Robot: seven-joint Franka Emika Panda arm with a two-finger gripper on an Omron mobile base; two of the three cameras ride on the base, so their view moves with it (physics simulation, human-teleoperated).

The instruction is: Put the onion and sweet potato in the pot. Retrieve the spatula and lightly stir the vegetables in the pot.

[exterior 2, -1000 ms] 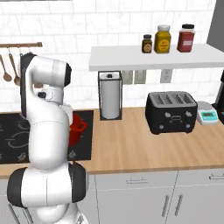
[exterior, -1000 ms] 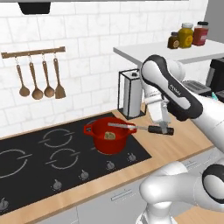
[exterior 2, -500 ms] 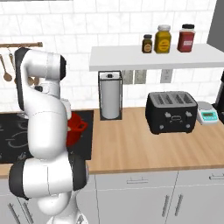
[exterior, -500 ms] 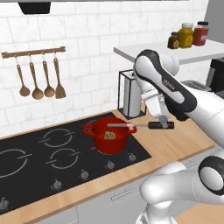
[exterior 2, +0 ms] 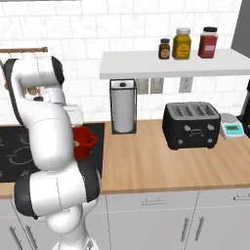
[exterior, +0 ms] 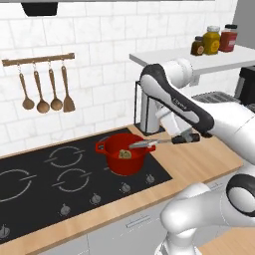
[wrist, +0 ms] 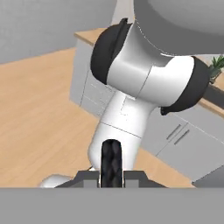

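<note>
End effector [exterior: 185, 137] closed on spatula [exterior: 159, 142] handle; blade reaches left over red pot [exterior: 121, 154], pot lower-left of end effector.

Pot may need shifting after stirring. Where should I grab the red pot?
Take the red pot by the loop handle facing away from the arm, probably coming down from above, fingers astride the loop. It juts clear of the rim; the near side lies under the spatula that the gripper holds.
</note>
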